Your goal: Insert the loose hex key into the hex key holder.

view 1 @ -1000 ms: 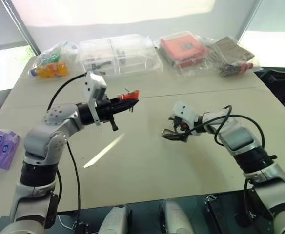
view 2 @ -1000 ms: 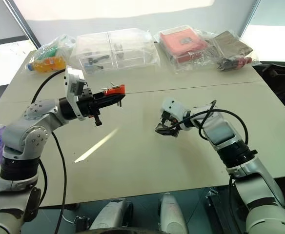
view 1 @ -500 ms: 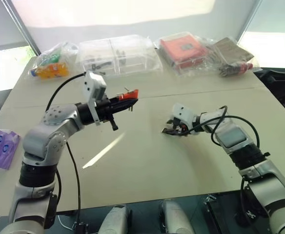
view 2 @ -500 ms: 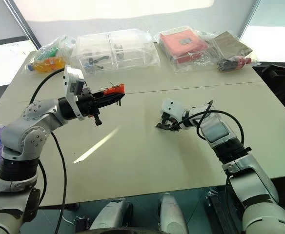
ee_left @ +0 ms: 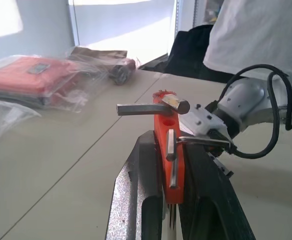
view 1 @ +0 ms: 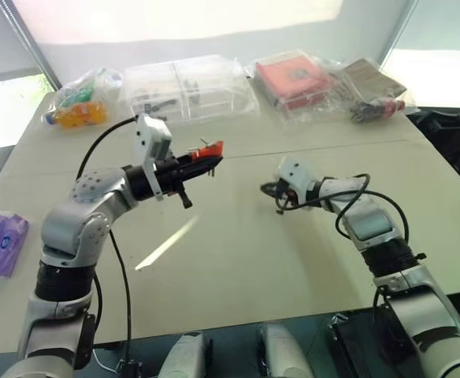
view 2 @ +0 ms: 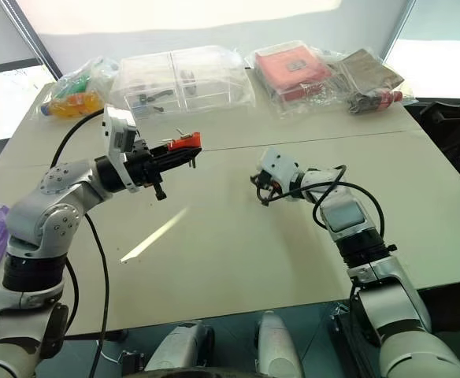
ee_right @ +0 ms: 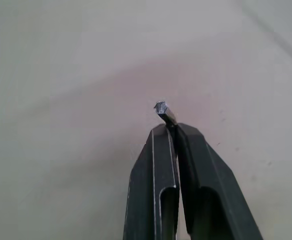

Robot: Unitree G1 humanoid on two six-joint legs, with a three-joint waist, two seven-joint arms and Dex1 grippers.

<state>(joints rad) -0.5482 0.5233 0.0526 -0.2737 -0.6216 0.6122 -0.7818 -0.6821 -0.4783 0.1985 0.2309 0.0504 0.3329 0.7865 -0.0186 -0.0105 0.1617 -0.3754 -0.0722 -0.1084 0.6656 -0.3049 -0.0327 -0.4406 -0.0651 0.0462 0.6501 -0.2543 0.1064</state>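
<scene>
Two grippers are over the pale beige table (view 1: 238,252). A second ago the right gripper (ee_right: 170,129) sat low on the tabletop with its black fingers spread; now it is still low and has pinched shut on the loose hex key (ee_right: 164,112) — a thin dark grey metal rod whose cut end pokes just past the fingertips in the right wrist view. The left gripper (ee_left: 170,150) has not moved: its jaws stay clamped on the hex key holder (view 1: 209,151), a small red-orange plastic block with thin metal keys sticking out, held above the table toward the centre. The two grippers stand apart, the key not yet at the holder. Clear plastic boxes (view 1: 189,88) and a flat red-orange box in clear wrap (view 1: 293,79) lie along the far edge.
</scene>
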